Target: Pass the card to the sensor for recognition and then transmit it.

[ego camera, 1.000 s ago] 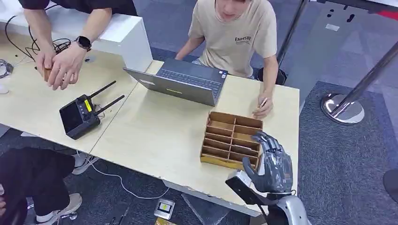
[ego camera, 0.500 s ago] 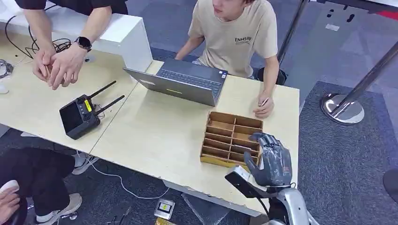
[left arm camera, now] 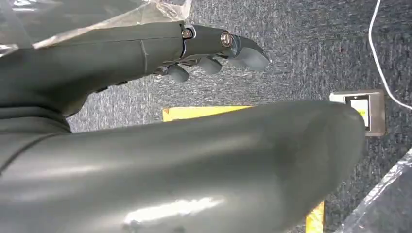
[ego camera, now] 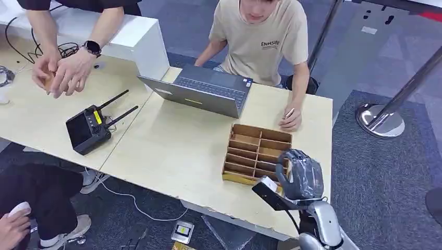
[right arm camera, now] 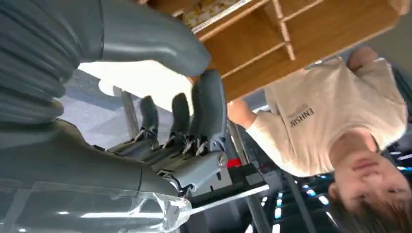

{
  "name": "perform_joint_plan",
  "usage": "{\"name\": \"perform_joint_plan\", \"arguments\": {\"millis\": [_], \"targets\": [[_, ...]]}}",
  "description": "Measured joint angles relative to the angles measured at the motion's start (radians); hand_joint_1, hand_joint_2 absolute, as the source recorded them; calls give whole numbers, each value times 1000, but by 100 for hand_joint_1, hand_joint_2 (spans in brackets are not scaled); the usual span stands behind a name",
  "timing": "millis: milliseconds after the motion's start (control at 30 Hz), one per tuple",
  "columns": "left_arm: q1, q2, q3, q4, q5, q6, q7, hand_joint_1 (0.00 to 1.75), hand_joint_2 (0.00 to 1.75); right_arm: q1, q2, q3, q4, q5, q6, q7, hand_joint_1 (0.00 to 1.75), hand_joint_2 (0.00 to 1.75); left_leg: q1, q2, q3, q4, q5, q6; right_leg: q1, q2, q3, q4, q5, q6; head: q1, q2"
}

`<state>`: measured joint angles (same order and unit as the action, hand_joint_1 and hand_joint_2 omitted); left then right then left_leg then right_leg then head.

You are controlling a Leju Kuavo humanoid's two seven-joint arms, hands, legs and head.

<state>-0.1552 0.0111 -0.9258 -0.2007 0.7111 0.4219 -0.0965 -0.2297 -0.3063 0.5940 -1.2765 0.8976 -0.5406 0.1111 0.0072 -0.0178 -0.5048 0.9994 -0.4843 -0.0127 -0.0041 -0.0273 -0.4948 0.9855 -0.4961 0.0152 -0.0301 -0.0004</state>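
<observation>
Lowered since a second ago, our right hand [ego camera: 299, 174] now hangs with fingers curled downward over the near right corner of the wooden divider tray [ego camera: 256, 154]; we cannot tell whether anything is held in it, and we cannot make out the card. At far left, a person's two hands [ego camera: 61, 72] are cupped together on the table [ego camera: 172, 151], having shifted slightly. Beside them lies a black handheld controller [ego camera: 88, 128] with two antennas. An open laptop [ego camera: 200, 91] stands mid-table before a seated person in a beige shirt [ego camera: 260, 39], whose hand [ego camera: 289, 121] rests just beyond the tray. Below the table's near edge, a small sensor unit [ego camera: 183, 229] lies on the dark carpet. Our left hand [left arm camera: 214, 53] hangs over that carpet, fingers loosely bent and holding nothing.
</observation>
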Motion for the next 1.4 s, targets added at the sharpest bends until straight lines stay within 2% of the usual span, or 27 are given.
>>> {"name": "perform_joint_plan", "arguments": {"millis": [33,67,100,167,200,267,333,400,500,600,633,667,700,733,767,800,833,867,1100,1167,1400], "targets": [[0,0,-1,0,-2,0,0,0,0,-2,2,-2,13,-1,0,-4,54,175,0,0,0,0,0,0,0,0,0,0,0,0,0,0],[0,0,-2,0,-3,0,2,0,0,-3,5,-5,26,-7,0,-9,51,175,0,0,0,0,0,0,0,0,0,0,0,0,-1,0],[0,0,-3,0,-5,0,3,0,0,-3,6,-7,38,-13,0,-13,66,175,0,0,0,0,0,0,0,0,0,0,0,0,0,0],[0,1,-6,0,-8,-1,3,0,0,-5,12,-9,63,-21,-2,-23,72,175,0,0,0,0,0,0,0,0,0,0,0,0,0,0],[0,1,-6,0,-8,-1,3,0,0,-7,14,-9,76,-22,-3,-28,80,175,0,0,0,0,0,0,0,0,0,0,0,0,-1,0],[0,1,-7,0,-8,-1,3,0,0,-9,20,-11,103,-33,-3,-33,79,175,0,0,0,0,0,0,0,0,0,0,0,0,0,0],[1,1,-8,0,-10,-1,3,0,0,-12,24,-15,126,-39,-3,-40,54,175,0,0,0,0,0,0,0,0,0,0,0,0,0,0],[0,1,-8,0,-10,-1,3,0,0,-16,31,-23,155,-39,-3,-43,52,175,0,0,0,0,0,0,0,0,0,0,0,0,0,0],[0,1,-9,0,-11,-1,4,0,0,-22,38,-26,185,-54,-4,-54,65,175,0,0,0,0,0,0,0,0,0,0,0,0,0,0],[0,1,-13,0,-11,-1,5,0,0,-31,47,-31,213,-56,-10,-65,66,175,0,0,0,0,0,0,0,0,0,0,0,0,0,0],[-1,1,-13,0,-11,-1,8,0,0,-33,48,-31,220,-60,-13,-68,80,175,0,0,0,0,0,0,0,0,0,0,0,0,0,0],[-1,1,-14,0,-11,-1,10,0,0,-35,50,-32,227,-63,-15,-69,80,175,0,0,0,0,0,0,0,0,0,0,0,0,0,0],[0,1,-15,0,-11,-1,11,0,0,-37,53,-32,234,-66,-16,-70,117,175,0,0,0,0,0,0,0,0,0,0,0,0,0,0],[-1,1,-15,0,-11,-1,11,0,0,-37,55,-32,239,-70,-16,-71,136,175,0,0,0,0,0,0,0,0,0,0,0,0,-1,0],[-1,1,-15,0,-11,-1,12,0,0,-37,56,-32,245,-69,-17,-71,136,175,0,0,0,0,0,0,0,0,0,0,0,0,0,0],[-1,1,-16,0,-11,-1,12,0,0,-38,57,-33,252,-69,-18,-71,94,175,0,0,0,0,0,0,0,0,0,0,0,0,0,0],[0,1,-17,0,-11,-1,12,0,0,-40,60,-34,257,-69,-19,-73,73,175,0,0,1,0,0,0,0,0,0,0,0,0,0,0],[-1,2,-17,0,-11,-1,12,0,0,-42,61,-35,261,-71,-20,-73,66,175,0,0,1,0,0,0,0,0,0,0,0,0,0,0],[-1,2,-24,0,-11,0,13,0,0,-45,71,-45,279,-81,-28,-80,61,175,0,0,1,0,0,0,0,0,1,0,0,0,0,0],[-1,2,-25,0,-12,0,14,0,0,-48,72,-48,282,-82,-29,-81,26,175,0,0,2,0,0,0,0,0,1,0,0,0,0,0],[-1,3,-26,0,-13,0,14,0,0,-57,76,-56,285,-85,-35,-81,9,175,0,0,4,0,0,0,0,0,3,0,0,0,0,0]]}}
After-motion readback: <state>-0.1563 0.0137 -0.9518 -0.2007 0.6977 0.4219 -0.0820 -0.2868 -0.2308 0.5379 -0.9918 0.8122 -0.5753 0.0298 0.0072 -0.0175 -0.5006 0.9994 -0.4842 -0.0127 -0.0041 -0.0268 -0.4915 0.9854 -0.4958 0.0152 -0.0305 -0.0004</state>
